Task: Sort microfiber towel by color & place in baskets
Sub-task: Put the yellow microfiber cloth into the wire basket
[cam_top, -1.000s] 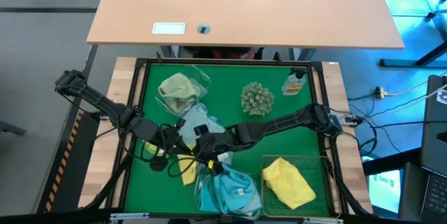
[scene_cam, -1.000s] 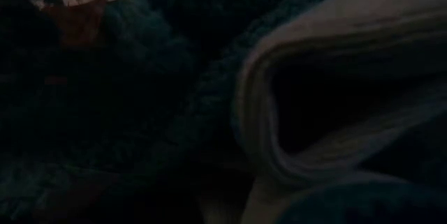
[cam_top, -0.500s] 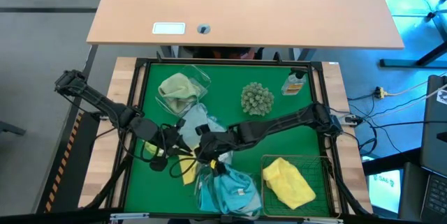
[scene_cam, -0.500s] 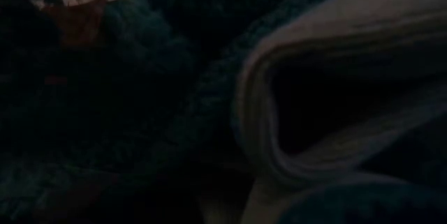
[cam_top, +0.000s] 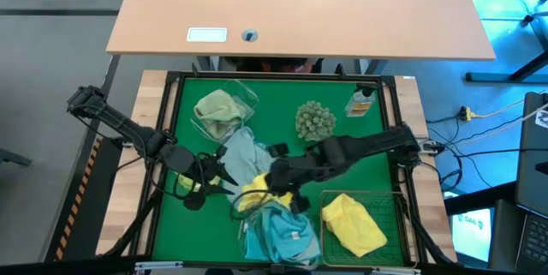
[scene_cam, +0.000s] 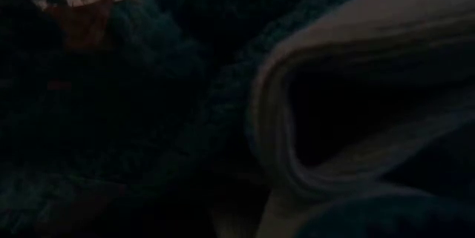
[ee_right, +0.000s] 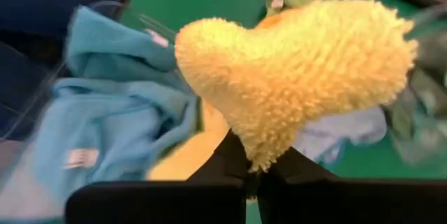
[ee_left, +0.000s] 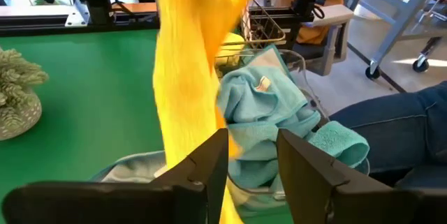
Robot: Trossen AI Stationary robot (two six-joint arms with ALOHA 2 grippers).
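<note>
My right gripper [cam_top: 274,182] is shut on a yellow towel [cam_top: 252,198] above the table's near middle. My left gripper [cam_top: 214,179] is open just left of it; in the left wrist view the towel [ee_left: 183,77] hangs in front of my open fingers [ee_left: 251,165]. Teal towels [cam_top: 278,232] fill a clear tub at the near edge. Another yellow towel [cam_top: 351,224] lies in the wire basket [cam_top: 396,200]. A pale green towel [cam_top: 217,108] lies in a clear tub at the far left. A light blue towel [cam_top: 244,157] lies on the mat. My right gripper pinches a bunched part of the yellow towel [ee_right: 262,151] between its two fingers; one layer or several, I cannot tell. The towel hangs slack below the gripper in a long strip [ee_left: 185,112]. Its lower end is hidden behind my left fingers.
A grey-green spiky ball [cam_top: 315,121] and a small bottle with an orange label [cam_top: 361,102] stand at the far right of the green mat. A person's leg in jeans [ee_left: 391,123] shows beyond the near edge. The low view is blocked by cloth.
My right gripper has gone up and toward the table's right edge with the yellow towel. The towel, which lay by the teal tub, is lifted and drawn out into a hanging strip.
</note>
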